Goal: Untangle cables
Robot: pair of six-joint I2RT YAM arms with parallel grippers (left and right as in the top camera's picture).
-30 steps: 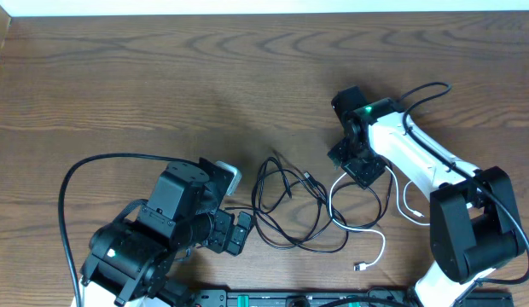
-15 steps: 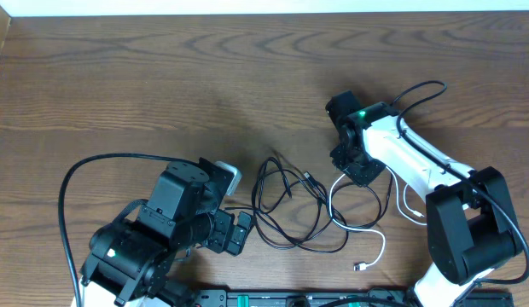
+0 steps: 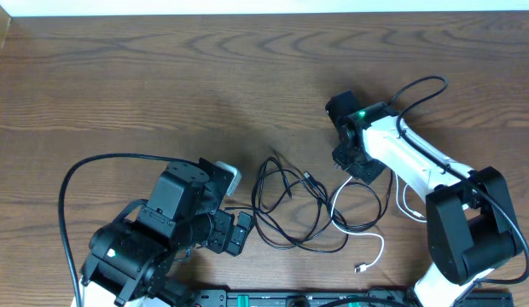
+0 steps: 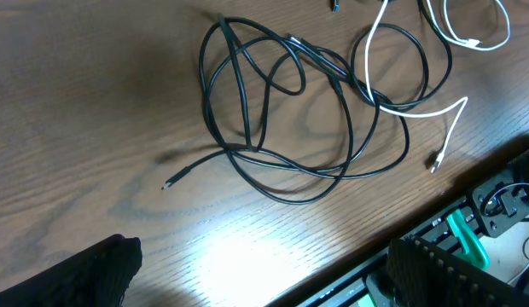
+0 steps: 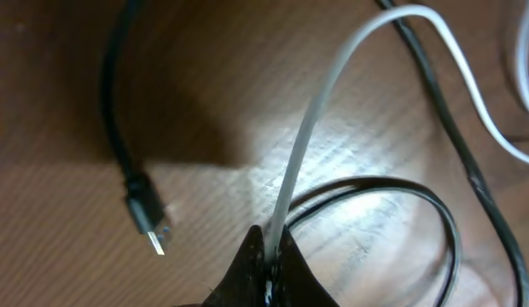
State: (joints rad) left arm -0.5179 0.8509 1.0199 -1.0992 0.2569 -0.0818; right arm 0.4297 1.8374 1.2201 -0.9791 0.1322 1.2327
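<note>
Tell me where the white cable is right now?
Seen from overhead, the white cable lies right of the black cables tangle, one stretch pinched in the shut right gripper.

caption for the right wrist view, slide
Fingers of the right gripper pinch a thin white cable, a black cable's plug lying nearby on the wooden table

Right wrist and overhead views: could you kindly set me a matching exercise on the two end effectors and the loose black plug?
1. left end effector
2. right end effector
3. black plug

A. lying free on the table
B. open, holding nothing
C. shut on the white cable

Pairs: 1-B, 2-C, 3-A
</note>
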